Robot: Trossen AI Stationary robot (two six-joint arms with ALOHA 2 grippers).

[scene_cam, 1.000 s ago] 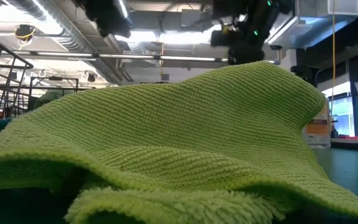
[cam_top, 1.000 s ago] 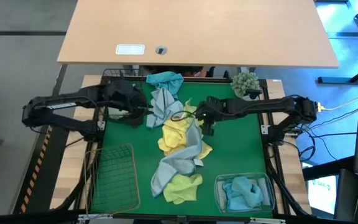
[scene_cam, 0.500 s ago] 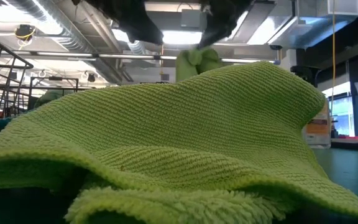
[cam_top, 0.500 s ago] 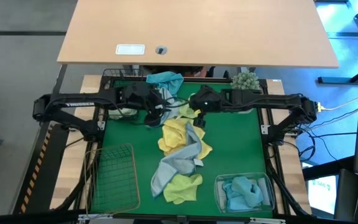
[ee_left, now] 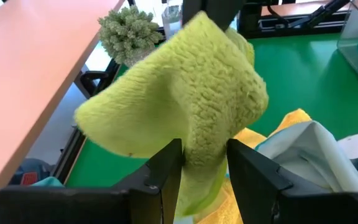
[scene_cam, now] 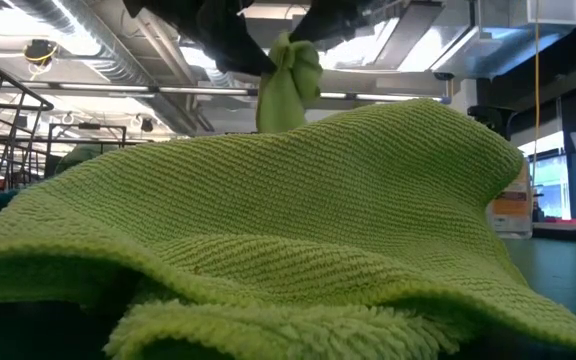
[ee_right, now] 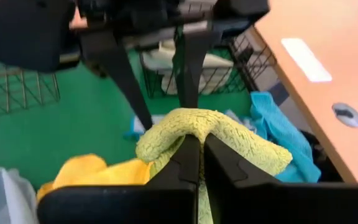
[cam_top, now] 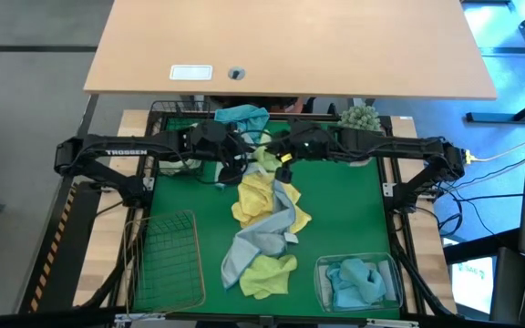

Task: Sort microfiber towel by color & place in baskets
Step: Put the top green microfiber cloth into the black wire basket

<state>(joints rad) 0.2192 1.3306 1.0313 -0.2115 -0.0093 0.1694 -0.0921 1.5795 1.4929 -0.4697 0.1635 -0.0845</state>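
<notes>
A lime-green towel (ee_left: pixel 185 81) hangs lifted over the middle of the green mat, with my right gripper (ee_right: pixel 202 155) shut on it. My left gripper (ee_left: pixel 204 165) is open, one finger on either side of the towel's hanging part. In the high view the two grippers meet at the pile's far end, left (cam_top: pixel 242 160) and right (cam_top: pixel 277 157). Below lie yellow (cam_top: pixel 256 196), grey (cam_top: pixel 267 232) and lime (cam_top: pixel 268 273) towels. The black wire basket (cam_top: pixel 173 117) stands far left, the copper wire basket (cam_top: pixel 165 255) near left, the clear tub (cam_top: pixel 358 278) near right. My right gripper pinches a bunched fold at the top of the lime-green towel (ee_right: pixel 194 127) between its two fingers, slanting down from the table's right. The towel hangs below the fingers, slack, lifted off the pile (scene_cam: pixel 288 85). My left gripper: whether its fingers (ee_left: pixel 166 168) touch the towel, I cannot tell.
A teal towel (cam_top: pixel 242 117) lies at the mat's far edge, and more teal towels fill the clear tub. A small potted plant (cam_top: pixel 361 120) stands far right. In the low view another lime towel (scene_cam: pixel 268 240) fills the foreground. A wooden desk (cam_top: pixel 290 46) lies beyond the table.
My right gripper has risen and gone toward the far left with the lime-green towel, which is drawn up off the pile and now hangs. My left gripper has gone toward the table's right, and its fingers now stand astride the towel.
</notes>
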